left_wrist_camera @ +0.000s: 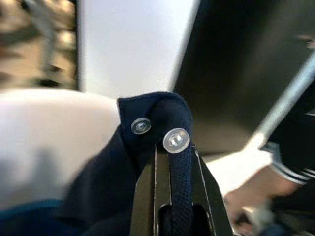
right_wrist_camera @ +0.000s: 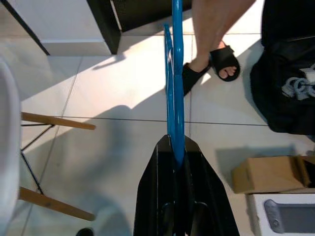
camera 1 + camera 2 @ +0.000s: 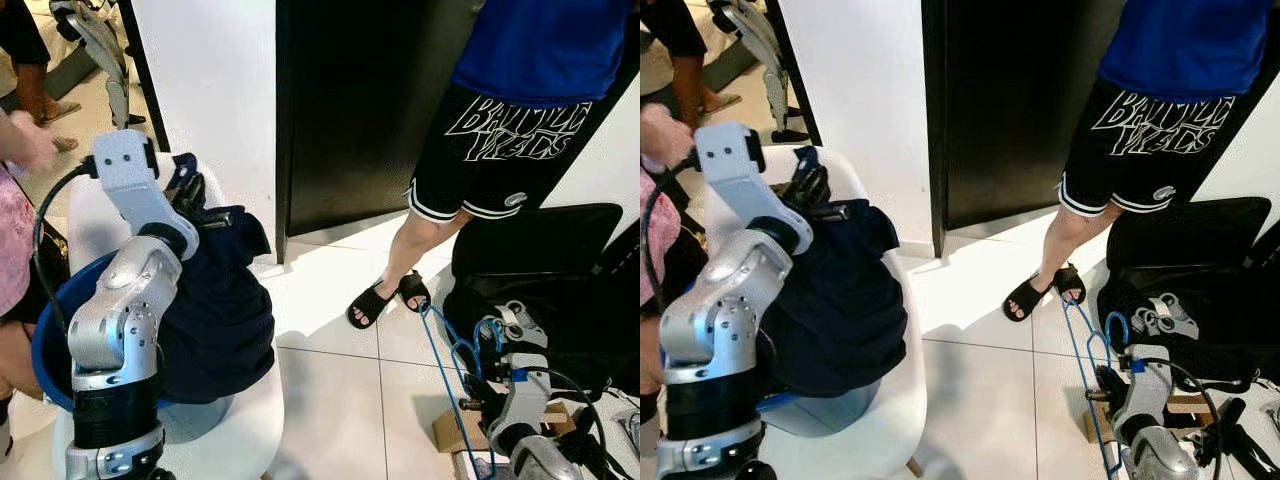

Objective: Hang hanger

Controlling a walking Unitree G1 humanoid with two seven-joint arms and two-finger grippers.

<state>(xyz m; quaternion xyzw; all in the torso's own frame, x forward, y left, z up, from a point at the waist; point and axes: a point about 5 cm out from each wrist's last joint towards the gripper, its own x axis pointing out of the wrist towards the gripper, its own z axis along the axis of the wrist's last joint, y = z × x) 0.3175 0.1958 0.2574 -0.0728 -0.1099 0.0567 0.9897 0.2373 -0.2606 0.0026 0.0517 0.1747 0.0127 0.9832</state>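
floor [image 3: 330,380] lies bare between our chair [image 3: 240,430] and a person's sandalled feet [image 3: 385,298]. we count one blue hanger [image 2: 173,83], pinched in our right gripper [image 2: 178,152] low at our right, and one navy garment [image 3: 215,300], its snap-studded edge clamped by our left gripper [image 1: 172,147] over the chair.

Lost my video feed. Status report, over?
Left end effector shut on navy garment over white chair. Right end effector shut on blue hanger. Person standing ahead.
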